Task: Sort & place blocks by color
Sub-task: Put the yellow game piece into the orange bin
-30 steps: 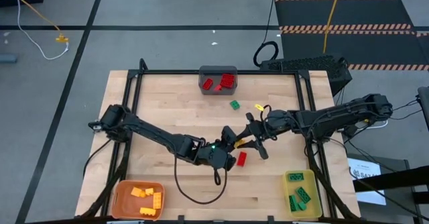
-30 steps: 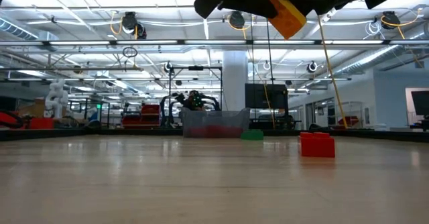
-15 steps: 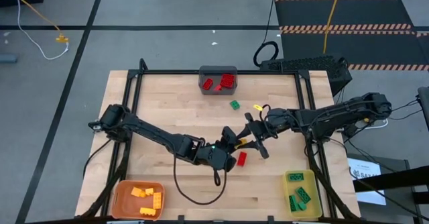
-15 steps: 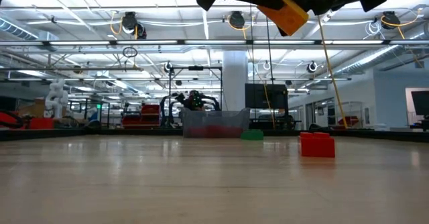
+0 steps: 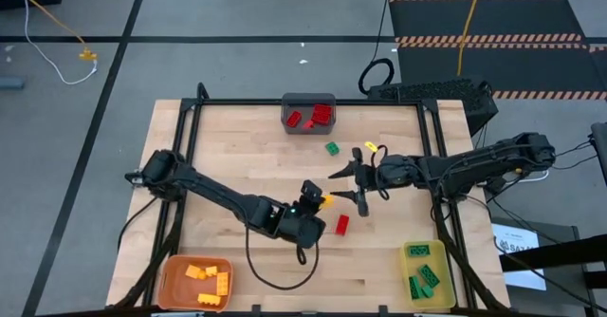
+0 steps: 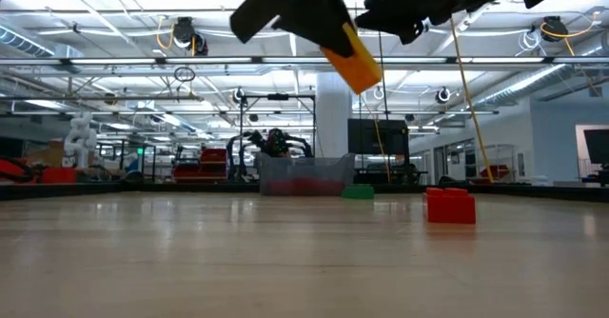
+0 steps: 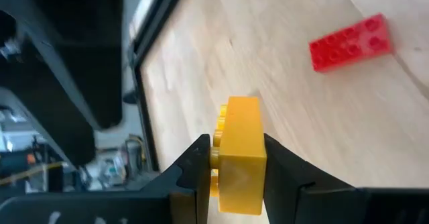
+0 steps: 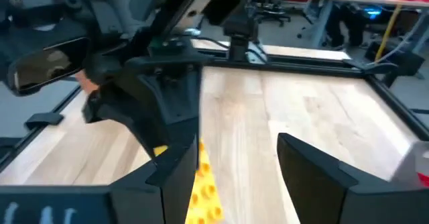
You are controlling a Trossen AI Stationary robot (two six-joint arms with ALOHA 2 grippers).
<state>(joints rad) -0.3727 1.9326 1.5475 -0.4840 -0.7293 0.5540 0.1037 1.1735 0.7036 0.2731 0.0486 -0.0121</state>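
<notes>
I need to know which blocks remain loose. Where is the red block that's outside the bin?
In the high view the red block lies flat mid-table, just right of the left gripper, which holds a yellow block.

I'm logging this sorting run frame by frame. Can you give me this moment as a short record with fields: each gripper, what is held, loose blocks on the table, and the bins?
left gripper: shut on the yellow block, held above mid-table
right gripper: open, empty, just right of the left one
loose blocks: red block, green block
gray bin: red blocks, far edge
orange bin: yellow blocks, near left corner
yellow bin: green blocks, near right corner
</notes>
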